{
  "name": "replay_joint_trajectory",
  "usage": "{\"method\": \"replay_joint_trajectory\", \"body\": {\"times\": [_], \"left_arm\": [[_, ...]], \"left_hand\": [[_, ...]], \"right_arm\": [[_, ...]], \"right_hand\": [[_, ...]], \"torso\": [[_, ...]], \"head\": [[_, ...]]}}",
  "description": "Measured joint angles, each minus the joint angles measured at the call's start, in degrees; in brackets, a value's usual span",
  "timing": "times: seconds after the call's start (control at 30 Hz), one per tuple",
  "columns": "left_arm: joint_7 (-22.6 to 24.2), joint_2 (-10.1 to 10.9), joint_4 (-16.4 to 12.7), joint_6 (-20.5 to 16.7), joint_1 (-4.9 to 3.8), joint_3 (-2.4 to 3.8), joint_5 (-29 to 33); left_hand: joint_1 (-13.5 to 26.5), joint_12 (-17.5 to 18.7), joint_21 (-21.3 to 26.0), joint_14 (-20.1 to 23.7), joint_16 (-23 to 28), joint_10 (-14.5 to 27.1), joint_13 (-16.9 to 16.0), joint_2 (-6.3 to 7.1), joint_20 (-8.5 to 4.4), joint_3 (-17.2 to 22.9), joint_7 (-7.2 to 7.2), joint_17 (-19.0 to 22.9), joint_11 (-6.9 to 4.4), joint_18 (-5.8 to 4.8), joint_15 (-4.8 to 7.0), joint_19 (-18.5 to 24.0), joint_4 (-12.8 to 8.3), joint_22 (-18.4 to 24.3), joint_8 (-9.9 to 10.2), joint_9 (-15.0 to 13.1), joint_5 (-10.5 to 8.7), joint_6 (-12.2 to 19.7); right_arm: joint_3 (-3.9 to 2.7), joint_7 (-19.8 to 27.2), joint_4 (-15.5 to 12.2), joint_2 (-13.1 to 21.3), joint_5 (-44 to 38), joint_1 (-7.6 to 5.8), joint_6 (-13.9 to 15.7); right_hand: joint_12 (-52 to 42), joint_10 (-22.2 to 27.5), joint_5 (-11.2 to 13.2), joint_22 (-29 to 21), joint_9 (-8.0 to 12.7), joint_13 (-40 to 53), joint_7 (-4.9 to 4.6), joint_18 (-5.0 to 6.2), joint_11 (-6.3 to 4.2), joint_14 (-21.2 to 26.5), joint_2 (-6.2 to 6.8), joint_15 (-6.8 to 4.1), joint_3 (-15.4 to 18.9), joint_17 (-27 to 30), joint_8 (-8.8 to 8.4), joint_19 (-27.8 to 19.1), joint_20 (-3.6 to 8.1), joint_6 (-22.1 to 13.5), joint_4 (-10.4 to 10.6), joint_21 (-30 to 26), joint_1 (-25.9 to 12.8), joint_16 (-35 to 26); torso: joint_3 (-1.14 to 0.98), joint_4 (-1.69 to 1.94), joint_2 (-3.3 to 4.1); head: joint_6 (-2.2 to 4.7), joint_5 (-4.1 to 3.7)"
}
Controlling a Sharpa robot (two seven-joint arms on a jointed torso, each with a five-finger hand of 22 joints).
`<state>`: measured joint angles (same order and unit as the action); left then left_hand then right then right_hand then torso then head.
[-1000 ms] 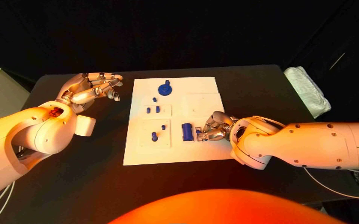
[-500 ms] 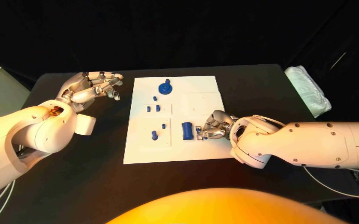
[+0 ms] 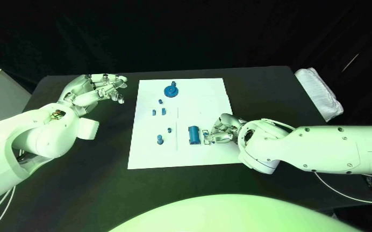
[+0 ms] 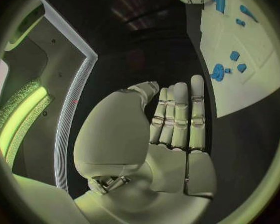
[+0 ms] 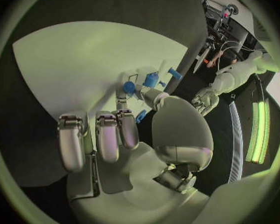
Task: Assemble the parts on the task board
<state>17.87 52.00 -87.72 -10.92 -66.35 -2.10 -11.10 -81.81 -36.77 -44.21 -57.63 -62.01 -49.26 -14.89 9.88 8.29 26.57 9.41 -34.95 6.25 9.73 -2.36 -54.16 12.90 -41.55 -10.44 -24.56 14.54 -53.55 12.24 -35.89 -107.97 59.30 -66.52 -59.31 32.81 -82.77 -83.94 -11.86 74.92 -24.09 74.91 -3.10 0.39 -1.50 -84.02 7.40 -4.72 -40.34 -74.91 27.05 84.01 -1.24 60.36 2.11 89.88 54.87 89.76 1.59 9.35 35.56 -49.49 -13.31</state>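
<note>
The white task board (image 3: 209, 100) lies in the middle of the black table. On it are a round blue part (image 3: 170, 91) at the far end, several small blue pegs (image 3: 159, 139) in the left column, and a larger blue cylinder lying on its side. My right hand (image 3: 222, 130) hovers over the board's right side, its fingers curled beside the cylinder. In the right wrist view it pinches a small blue part (image 5: 140, 116) between thumb and finger. My left hand (image 3: 97, 89) hovers left of the board, fingers straight and holding nothing. It is also in the left wrist view (image 4: 177, 119).
A white cloth-like bundle (image 3: 319, 93) lies at the table's far right edge. Bare black table (image 3: 93, 178) stretches left of the board and in front of it. My right forearm (image 3: 310, 149) lies across the table's right side.
My right hand has not moved, staying by the blue cylinder. The left hand has barely moved.
</note>
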Motion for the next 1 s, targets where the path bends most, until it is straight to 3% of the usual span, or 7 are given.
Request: {"method": "replay_joint_trajectory", "body": {"times": [0.7, 0.83, 1.0], "left_arm": [[-0.1, 0.1, -0.1, 0.0, 0.00, 0.00, 0.0], [-0.1, 0.2, -0.1, 0.0, 0.00, 0.00, 0.0], [-0.2, 0.2, -0.1, 0.0, 0.00, 0.00, 0.0]], "left_hand": [[0.0, 0.0, 0.0, 0.0, 0.0, 0.0, 0.0, 0.00, 0.00, 0.0, 0.00, 0.0, 0.00, 0.00, 0.00, 0.0, 0.0, 0.0, 0.0, 0.0, 0.00, 0.0], [0.0, 0.0, 0.0, 0.0, 0.0, 0.0, 0.0, 0.00, 0.00, 0.0, 0.00, 0.0, 0.00, 0.00, 0.00, 0.0, 0.0, 0.0, 0.0, 0.0, 0.00, 0.0], [0.0, 0.0, 0.0, 0.0, 0.0, 0.0, 0.0, 0.00, 0.00, 0.0, 0.00, 0.0, 0.00, 0.00, 0.00, 0.0, 0.0, 0.0, 0.0, 0.0, 0.00, 0.0]], "right_arm": [[0.00, -1.0, -0.3, -0.3, -1.6, 0.01, 0.1], [-0.02, -1.1, -0.2, -0.5, -1.6, 0.01, 0.0], [-0.05, -1.3, 0.0, -0.6, -1.6, -0.03, -0.2]], "right_hand": [[-0.2, 0.0, -0.5, 0.0, -0.1, 0.0, 0.00, 0.00, 0.05, 0.0, -0.38, 0.00, -1.0, 0.0, 0.14, 0.0, -0.01, 0.0, -0.1, 0.0, -1.6, 0.0], [-0.2, 0.0, 0.0, 0.0, -0.1, 0.0, 0.06, 0.00, 0.06, 0.0, 0.61, 0.00, -1.8, 0.0, 0.61, 0.0, -0.01, 0.1, -0.5, 0.0, -3.6, 0.0], [-0.2, -0.1, 2.3, 0.0, 0.2, 0.0, 0.92, 0.00, 0.05, 0.0, 2.34, 0.00, -0.8, 0.0, 0.80, 0.0, -0.01, 1.0, -0.2, 0.0, -6.0, 0.0]], "torso": [[-0.03, 0.02, 0.03], [0.01, 0.03, 0.03], [0.02, 0.03, 0.03]], "head": [[0.07, -0.07], [0.05, -0.02], [-0.01, 0.03]]}}
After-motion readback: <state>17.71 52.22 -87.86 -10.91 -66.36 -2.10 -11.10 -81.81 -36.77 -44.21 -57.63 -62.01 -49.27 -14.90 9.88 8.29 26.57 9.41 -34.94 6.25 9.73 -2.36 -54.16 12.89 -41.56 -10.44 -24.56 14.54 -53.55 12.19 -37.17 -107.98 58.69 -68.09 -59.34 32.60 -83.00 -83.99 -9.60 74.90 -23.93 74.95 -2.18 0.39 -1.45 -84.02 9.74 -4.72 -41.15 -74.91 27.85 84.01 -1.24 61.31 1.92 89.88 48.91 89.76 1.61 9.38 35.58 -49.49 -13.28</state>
